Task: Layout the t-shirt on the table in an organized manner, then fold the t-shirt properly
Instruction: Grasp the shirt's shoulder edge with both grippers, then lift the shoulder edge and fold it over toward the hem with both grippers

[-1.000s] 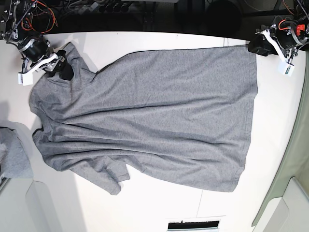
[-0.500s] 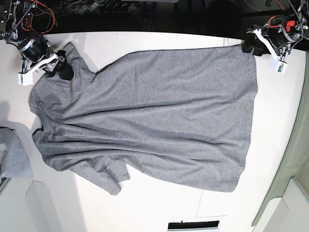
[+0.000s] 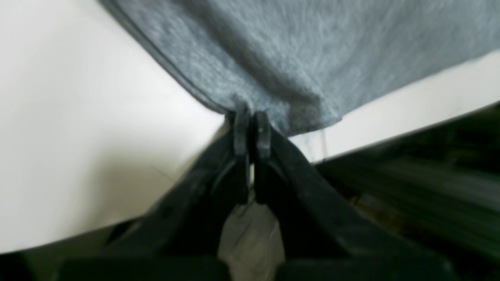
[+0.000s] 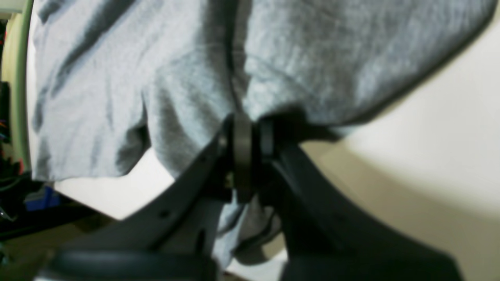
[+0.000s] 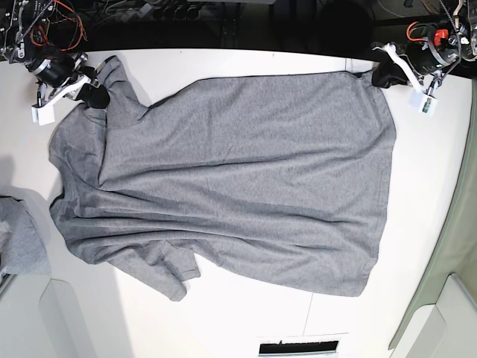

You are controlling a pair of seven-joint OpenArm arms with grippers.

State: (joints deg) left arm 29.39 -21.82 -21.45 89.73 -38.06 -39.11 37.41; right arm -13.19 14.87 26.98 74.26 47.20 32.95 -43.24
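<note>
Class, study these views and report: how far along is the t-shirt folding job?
Done: the t-shirt looks mostly spread across the table, though wrinkles remain.

In hand: the left gripper and right gripper each have their jaws shut on its fabric, near opposite ends of its far edge.

Left: smoothing the bunched side by the right gripper, then probably the proper folding, since no neat folded bundle shows.

Bright overall; wrist cams' edges blurry
</note>
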